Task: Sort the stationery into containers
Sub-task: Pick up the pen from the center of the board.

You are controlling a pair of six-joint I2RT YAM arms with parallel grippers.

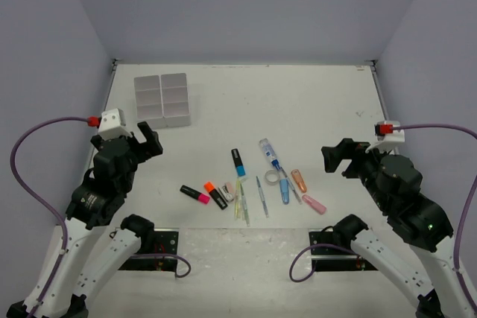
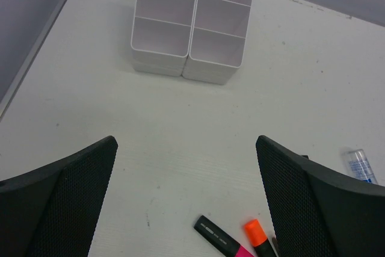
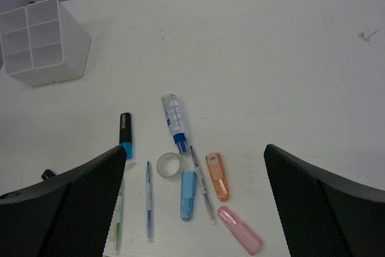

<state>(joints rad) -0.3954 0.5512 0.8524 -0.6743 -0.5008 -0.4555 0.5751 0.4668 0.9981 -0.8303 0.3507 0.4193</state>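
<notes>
While the left tool (image 1: pixel 147 141) gapes, stationery (image 1: pixel 238 163) lies rightward.

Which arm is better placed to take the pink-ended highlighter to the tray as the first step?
Left, I'd say. The pink-ended highlighter lies at the row's left end, nearest the open left gripper, and the six-compartment tray stands on that side too. The right gripper, also open, sits beyond the row.

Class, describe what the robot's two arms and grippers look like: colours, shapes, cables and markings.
Both arms have white lower links and black joint housings. The left gripper and right gripper are black; their jaws carry flat, finely dotted pads. Each wrist bears a white block with a red plug feeding a looping purple cable. A green light glows on the right arm.
</notes>
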